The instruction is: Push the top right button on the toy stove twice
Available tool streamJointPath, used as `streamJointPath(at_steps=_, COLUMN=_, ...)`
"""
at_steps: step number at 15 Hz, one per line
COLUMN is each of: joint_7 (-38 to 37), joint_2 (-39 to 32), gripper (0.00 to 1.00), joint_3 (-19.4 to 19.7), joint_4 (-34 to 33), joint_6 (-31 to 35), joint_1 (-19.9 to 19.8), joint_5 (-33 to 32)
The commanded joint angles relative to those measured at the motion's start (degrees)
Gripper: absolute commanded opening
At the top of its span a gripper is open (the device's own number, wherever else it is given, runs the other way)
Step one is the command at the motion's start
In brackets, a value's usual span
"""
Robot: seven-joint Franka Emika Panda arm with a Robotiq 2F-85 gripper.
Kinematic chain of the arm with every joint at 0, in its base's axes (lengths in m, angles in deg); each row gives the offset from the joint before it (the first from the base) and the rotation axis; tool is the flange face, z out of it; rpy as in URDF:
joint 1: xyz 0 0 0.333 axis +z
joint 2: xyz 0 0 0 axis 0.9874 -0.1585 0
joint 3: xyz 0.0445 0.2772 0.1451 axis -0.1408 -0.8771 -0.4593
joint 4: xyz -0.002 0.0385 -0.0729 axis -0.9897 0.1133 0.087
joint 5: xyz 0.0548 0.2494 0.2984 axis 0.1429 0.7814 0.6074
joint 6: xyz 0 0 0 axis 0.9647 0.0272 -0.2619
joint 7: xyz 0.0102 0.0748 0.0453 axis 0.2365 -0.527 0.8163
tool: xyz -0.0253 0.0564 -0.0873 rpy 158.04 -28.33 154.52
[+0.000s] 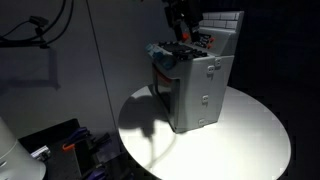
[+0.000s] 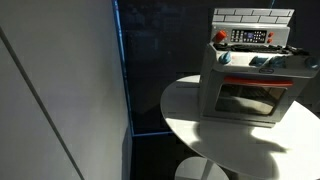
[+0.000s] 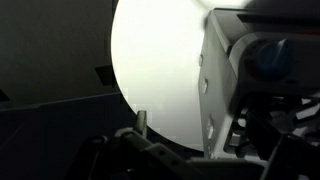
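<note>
Regarding the toy stove (image 1: pixel 200 85): stands upright on a round white table (image 1: pixel 250 130), grey and boxy, in plain sight in both exterior views. Carries a tiled back wall (image 2: pixel 252 15) at the rear and a red-and-white panel (image 2: pixel 250 37) just under it. Also has a red knob (image 2: pixel 221 37) at one end of that panel and a black cooktop (image 2: pixel 250 52) in front. Keeps the front door (image 2: pixel 245 98) closed, with a handle (image 2: pixel 255 80) running across the top of the door.

Regarding the gripper (image 1: pixel 183 25): hangs over the rear of the stove, close to the back wall and the panel. Reads in an exterior view only as a black shape against the grey wall and the pale stove back. Cannot tell whether spread or pressed together, nor whether touching the panel or hovering just above it. Grips nothing that can be made out.

From the wrist view: looks past the stove's grey side (image 3: pixel 215 90) onto the bright table top. Takes in dark, blurred gripper parts along the lower edge, too dim to sort out. Picks out among them one pale narrow upright piece (image 3: pixel 140 122), set against the white of the table, and a bluish round shape (image 3: pixel 268 60) on top of the stove at the right.
</note>
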State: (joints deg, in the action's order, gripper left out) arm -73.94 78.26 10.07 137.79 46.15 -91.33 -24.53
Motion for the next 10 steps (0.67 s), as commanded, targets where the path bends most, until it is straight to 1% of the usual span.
streamJointPath(at_steps=1, joint_7=-3.3, joint_2=-3.9, gripper=1.00, joint_3=-0.6, joint_4=-3.9, joint_6=2.4, joint_1=0.1, joint_5=-0.5)
streamJointPath(at_steps=5, joint_7=-4.6, joint_2=-6.1, gripper=1.00, joint_3=-0.8, joint_4=-5.3, joint_6=4.1, joint_1=0.4, joint_5=-0.8)
streamJointPath(at_steps=6, joint_7=-4.0, joint_2=-6.2, gripper=1.00, joint_3=-0.7, joint_4=-5.5, joint_6=3.4, joint_1=0.6, joint_5=-0.4)
streamJointPath(at_steps=7, joint_7=-3.0, joint_2=-5.0, gripper=1.00, joint_3=-0.3, joint_4=-3.5, joint_6=4.0, joint_1=0.7, joint_5=-0.1)
streamJointPath(at_steps=10, joint_7=-3.0, joint_2=-5.5, gripper=1.00, joint_3=-0.3, joint_4=-3.9, joint_6=4.0, joint_1=0.9, joint_5=-0.1)
